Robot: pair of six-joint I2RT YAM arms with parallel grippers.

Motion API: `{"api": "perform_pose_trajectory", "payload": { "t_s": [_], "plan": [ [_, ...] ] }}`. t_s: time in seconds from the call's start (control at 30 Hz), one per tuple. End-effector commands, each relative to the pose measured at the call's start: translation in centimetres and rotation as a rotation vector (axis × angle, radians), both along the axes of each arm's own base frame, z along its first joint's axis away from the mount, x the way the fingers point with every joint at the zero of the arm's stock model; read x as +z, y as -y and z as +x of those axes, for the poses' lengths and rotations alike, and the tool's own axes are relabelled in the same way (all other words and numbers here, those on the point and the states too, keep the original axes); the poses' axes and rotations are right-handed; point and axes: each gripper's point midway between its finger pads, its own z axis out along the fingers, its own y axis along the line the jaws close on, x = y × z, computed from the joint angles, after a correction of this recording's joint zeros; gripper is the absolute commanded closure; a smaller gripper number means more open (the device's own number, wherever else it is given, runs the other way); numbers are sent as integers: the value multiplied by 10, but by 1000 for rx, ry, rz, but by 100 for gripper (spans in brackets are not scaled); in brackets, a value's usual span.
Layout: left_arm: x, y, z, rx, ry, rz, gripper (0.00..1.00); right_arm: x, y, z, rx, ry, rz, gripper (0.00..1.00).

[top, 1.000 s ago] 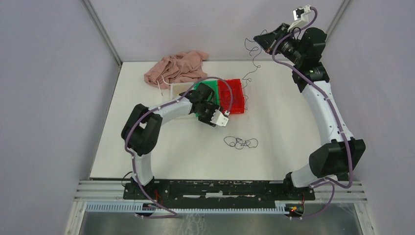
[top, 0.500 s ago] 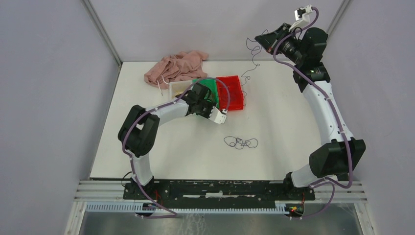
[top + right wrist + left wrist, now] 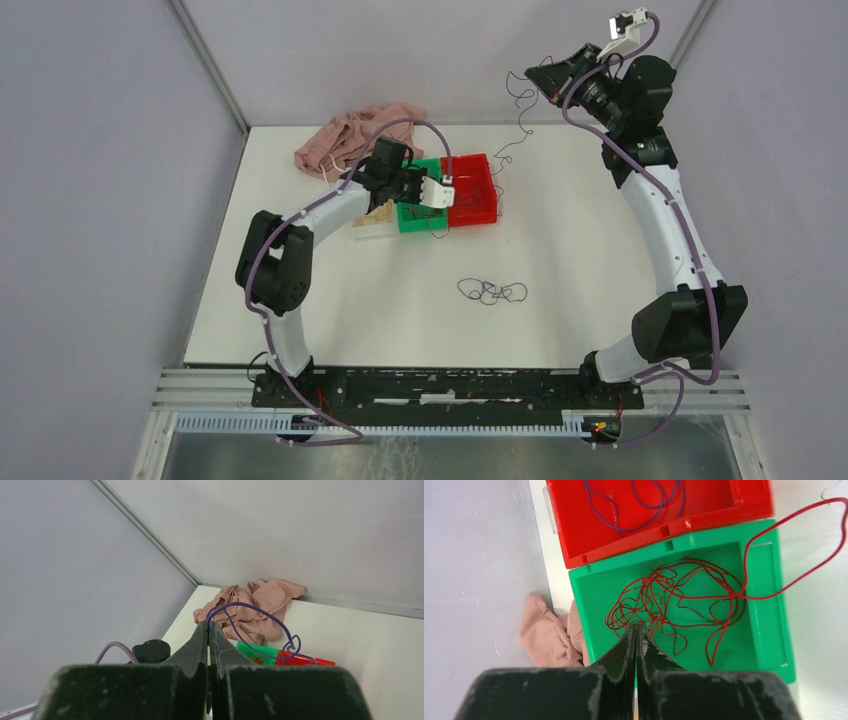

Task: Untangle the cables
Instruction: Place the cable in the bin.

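Observation:
Thin red cables [image 3: 674, 600] lie coiled in the green bin [image 3: 769, 630], with one red loop spilling over its wall onto the table. My left gripper [image 3: 636, 627] [image 3: 408, 185] hovers shut over that bin with nothing visibly between its fingers. High at the back right, my right gripper [image 3: 208, 625] [image 3: 531, 72] is shut on a purple cable [image 3: 260, 612] [image 3: 519, 120], which hangs down into the red bin [image 3: 480, 205] [image 3: 704, 517]. A small dark tangle of cables [image 3: 491, 292] rests on the white table, apart from both grippers.
A pink garment [image 3: 355, 140] [image 3: 255, 605] is heaped at the back left, beside the bins. A pale tray [image 3: 372, 212] with yellowish strands sits left of the green bin [image 3: 420, 218]. Grey walls close in the table on three sides.
My left arm has swung from in front of the bins back over the green bin, and its jaws have closed. The right gripper has lifted the purple cable slightly higher.

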Motion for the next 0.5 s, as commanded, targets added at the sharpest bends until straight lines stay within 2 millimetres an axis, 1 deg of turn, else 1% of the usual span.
{"api": "perform_pose_trajectory", "payload": {
  "t_s": [0.0,0.07,0.13,0.17,0.2,0.27,0.3,0.33,0.37,0.43,0.47],
  "plan": [
    [2,14,21,34,26,-50,97,34,0,-17,20,107,26,100],
    [-4,15,26,53,-1,-50,97,34,-1,-19,26,108,25,100],
    [-1,18,23,43,-54,-76,96,32,0,-19,23,102,15,100],
    [4,21,19,23,-82,-101,90,30,0,-18,20,97,11,100],
    [9,21,15,6,-104,-114,79,28,0,-17,19,91,9,100],
    [23,22,4,-22,-163,-142,54,32,-2,-16,32,97,16,100],
    [33,21,0,-27,-197,-169,38,35,-3,-16,42,110,24,100],
    [44,21,-5,-29,-230,-193,27,39,-5,-16,52,119,33,100],
    [54,19,-8,-10,-267,-225,24,45,-7,-17,65,130,42,100],
    [76,12,-10,41,-329,-308,22,63,-13,-20,96,160,58,100],
    [85,5,-7,85,-351,-353,22,78,-17,-24,113,190,67,100]
  ]
}}
